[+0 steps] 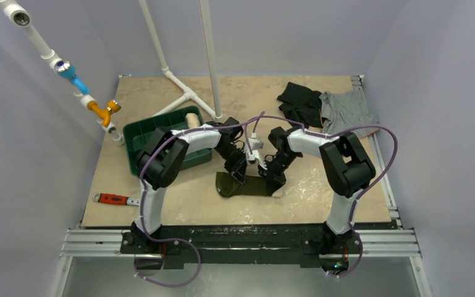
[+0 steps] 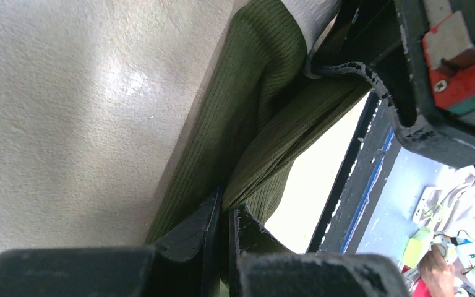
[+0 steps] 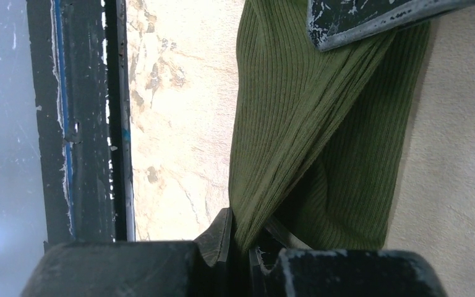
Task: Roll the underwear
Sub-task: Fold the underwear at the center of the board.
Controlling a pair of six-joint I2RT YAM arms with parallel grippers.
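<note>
Two robot arms bend inward over the olive-green ribbed underwear, which lies on the beige worktop close to its near edge, about midway between the arm bases. The left pincer is pressed together on a raised fold of the olive cloth, its worn black fingertips nearly touching with fabric caught between them. The right pincer likewise pinches a gathered ridge of the same garment, and the cloth runs in long creases from one grip to the other. A strip of the pale waistband shows at the right arm's end of the garment (seen from the left wrist, just beside the opposite pincer's fingers). Farther back on the left stands a green plastic bin holding a cream-coloured roll, with a white pipe frame rising behind it. A red-handled wrench lies near the front left corner. At the far right, a black garment lies touching a grey striped garment, both well apart from the underwear.
</note>
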